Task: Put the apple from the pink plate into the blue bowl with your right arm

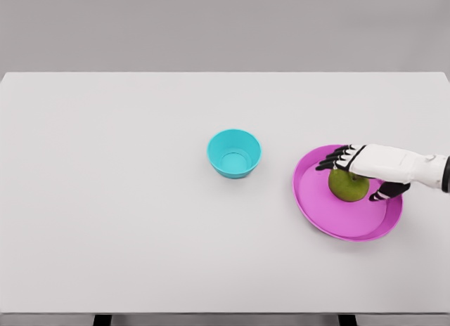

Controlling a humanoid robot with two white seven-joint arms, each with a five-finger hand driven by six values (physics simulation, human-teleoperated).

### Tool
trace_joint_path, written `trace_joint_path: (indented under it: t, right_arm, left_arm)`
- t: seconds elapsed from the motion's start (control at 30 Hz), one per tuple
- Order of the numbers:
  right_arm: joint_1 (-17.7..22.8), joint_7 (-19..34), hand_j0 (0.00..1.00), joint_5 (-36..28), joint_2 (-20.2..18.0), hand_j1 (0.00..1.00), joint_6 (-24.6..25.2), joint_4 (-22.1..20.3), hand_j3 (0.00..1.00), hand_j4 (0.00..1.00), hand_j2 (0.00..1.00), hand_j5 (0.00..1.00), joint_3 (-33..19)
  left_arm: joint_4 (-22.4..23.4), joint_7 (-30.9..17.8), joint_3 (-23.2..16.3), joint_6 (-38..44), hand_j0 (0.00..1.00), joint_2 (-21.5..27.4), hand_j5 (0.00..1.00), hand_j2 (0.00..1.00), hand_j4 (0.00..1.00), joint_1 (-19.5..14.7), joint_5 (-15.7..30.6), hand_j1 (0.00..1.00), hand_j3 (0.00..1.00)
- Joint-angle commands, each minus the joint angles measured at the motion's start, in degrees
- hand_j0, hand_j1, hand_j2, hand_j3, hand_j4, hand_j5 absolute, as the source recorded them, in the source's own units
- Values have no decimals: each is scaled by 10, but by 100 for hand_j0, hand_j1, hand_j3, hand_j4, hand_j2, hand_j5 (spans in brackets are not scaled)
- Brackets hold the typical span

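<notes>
Fingers (336,158) extended over the green apple (347,186) — the right hand (373,164) is open above it, thumb on the near side. Apple sits on the pink plate (316,199) — blue bowl (234,152) apart, left, on the white table (112,199).

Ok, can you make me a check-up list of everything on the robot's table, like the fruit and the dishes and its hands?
Surface: white table, flat, mostly bare.
Job's things: green apple sits on the pink plate at the right; blue bowl stands near the middle, left of the plate, nothing inside it.
Clutter: nothing seen.
Hands: right hand reaches in from the right edge and is over the apple, dark fingers still open, not closed around it; apple not lifted off the plate. Left hand not in view.
Cables: nothing seen.
Surroundings: plain grey wall behind the table; dark table legs at the bottom edge.
</notes>
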Motion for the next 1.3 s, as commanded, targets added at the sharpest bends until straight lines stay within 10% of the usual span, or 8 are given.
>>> trace_joint_path:
  t: [0.0, 0.27, 0.5, 1.27]
  right_arm:
    - [-3, 0, 100, -3, 0, 100, 1, 4, 100, 100, 100, 100, 13]
    - [-6, 0, 100, -2, 5, 100, 1, 17, 100, 100, 100, 100, 20]
    - [-6, 0, 39, -1, 4, 39, 1, 15, 39, 39, 39, 39, 20]
    - [-86, 0, 39, -9, 28, 39, 1, 14, 39, 39, 39, 39, 14]
  left_arm:
    - [0, 0, 0, 0, 100, 0, 100, 100, 100, 0, 0, 100, 100]
    - [0, 0, 0, 0, 100, 0, 100, 100, 100, 0, 0, 100, 100]
    - [0, 0, 0, 0, 100, 0, 100, 100, 100, 0, 0, 100, 100]
    - [0, 0, 0, 0, 100, 0, 100, 100, 100, 0, 0, 100, 100]
